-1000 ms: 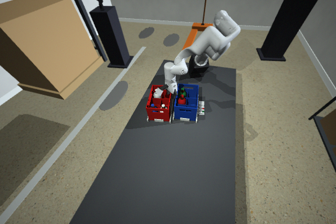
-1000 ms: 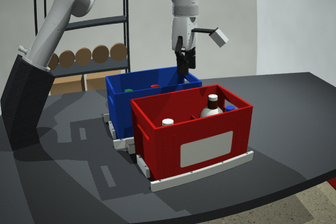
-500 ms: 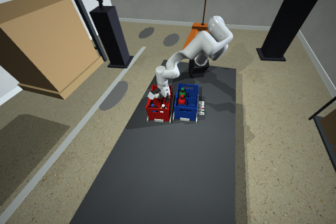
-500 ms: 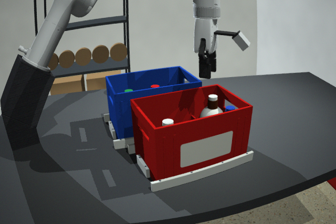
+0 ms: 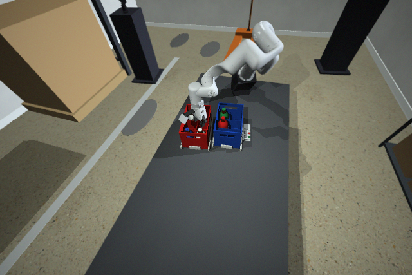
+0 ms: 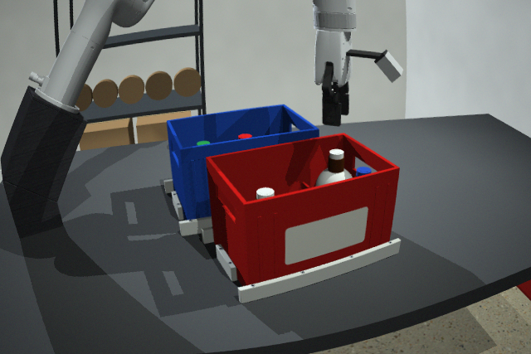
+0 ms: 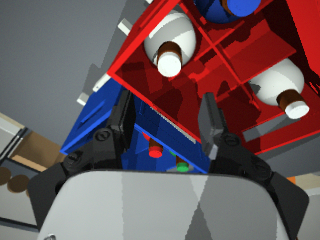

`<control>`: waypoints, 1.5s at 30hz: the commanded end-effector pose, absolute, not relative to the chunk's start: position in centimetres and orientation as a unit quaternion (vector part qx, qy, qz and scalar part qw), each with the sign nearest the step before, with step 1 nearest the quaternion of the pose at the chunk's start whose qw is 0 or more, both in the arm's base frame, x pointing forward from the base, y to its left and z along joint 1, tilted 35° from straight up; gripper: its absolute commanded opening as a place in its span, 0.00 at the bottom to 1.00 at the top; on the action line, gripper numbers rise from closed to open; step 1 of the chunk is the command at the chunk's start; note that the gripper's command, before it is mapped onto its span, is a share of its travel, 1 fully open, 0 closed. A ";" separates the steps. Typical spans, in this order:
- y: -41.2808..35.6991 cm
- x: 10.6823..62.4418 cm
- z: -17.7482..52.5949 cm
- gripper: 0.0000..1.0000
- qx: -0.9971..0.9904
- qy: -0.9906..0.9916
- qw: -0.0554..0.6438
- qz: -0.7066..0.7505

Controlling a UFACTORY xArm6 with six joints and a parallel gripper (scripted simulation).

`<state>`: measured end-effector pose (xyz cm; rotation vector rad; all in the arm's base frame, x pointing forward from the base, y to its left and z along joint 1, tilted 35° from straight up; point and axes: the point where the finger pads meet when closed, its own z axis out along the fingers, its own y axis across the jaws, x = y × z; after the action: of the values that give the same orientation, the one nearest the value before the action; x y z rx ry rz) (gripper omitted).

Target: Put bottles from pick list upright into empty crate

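The red crate (image 5: 195,130) (image 6: 304,208) holds two white-label bottles (image 7: 170,42) (image 7: 280,87) and a blue-label bottle (image 7: 230,7), all upright. The blue crate (image 5: 228,125) (image 6: 240,144) beside it holds a green bottle (image 5: 223,112) and a red bottle (image 5: 223,122); their caps show in the exterior view as green (image 6: 202,143) and red (image 6: 245,136). The pick list (image 5: 246,132) lies on the far side of the blue crate; its lines are too small to read. My gripper (image 6: 334,110) (image 7: 167,104) hovers above the white-label bottle nearest the blue crate. It is open with nothing between the fingers.
Both crates stand level in white floor brackets on the dark table. The arm's black base (image 5: 243,84) stands behind the crates. A shelf rack (image 6: 141,41) with boxes and rolls stands beyond the table.
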<state>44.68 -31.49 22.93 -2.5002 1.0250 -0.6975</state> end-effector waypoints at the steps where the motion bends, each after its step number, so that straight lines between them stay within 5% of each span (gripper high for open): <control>1: -31.5 44.9 22.8 0.65 -0.882 0.362 0.174 -0.248; 45: -30.9 47.8 18.5 0.65 -0.882 0.362 0.174 -0.248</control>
<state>47.63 -30.79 18.59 -2.5002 1.0250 -0.6965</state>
